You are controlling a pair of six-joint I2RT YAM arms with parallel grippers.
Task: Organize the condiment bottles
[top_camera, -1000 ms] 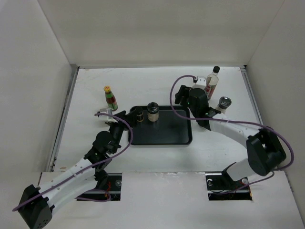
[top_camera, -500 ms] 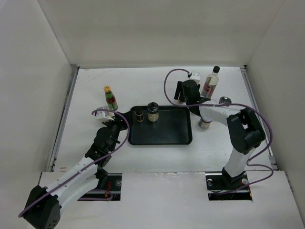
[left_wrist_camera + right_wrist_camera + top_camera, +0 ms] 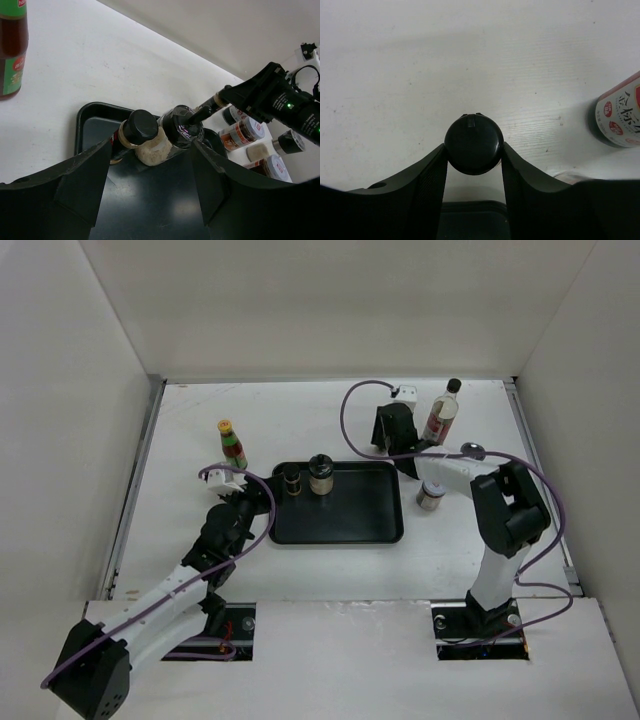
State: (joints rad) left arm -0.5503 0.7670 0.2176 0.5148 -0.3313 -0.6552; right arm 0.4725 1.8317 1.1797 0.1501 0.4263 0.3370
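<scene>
Filling the centre of the top view, the tray (image 3: 350, 522) has two jars (image 3: 320, 476) side by side in its upper-left corner; the rest of its floor is bare. The right arm (image 3: 500, 510) bends in from the lower right. The right gripper (image 3: 393, 432) sits just above the tray's upper-right corner, off the tray, with its fingers clamped on a black-capped jar (image 3: 473, 144). The wrist view shows that cap end-on, so the jar's long axis points at that camera. The tray's rim shows at the bottom edge of that view, just below the jar.

In the top view, then, the tray lies near the held jar, down and to the left. I judge the coming move to be a short carry that way and a set-down on the bare floor.

The left gripper (image 3: 150, 150), fingers apart and holding nothing, faces the two jars from the tray's upper-left corner and is the nearer arm to them.

The tall bottle (image 3: 441, 412) stands just right of the right gripper, close enough to be knocked. The sauce bottle (image 3: 232, 445) stands on the table at upper left, off the tray. Loose jars (image 3: 242, 134) stand right of the tray, partly under the right arm.
</scene>
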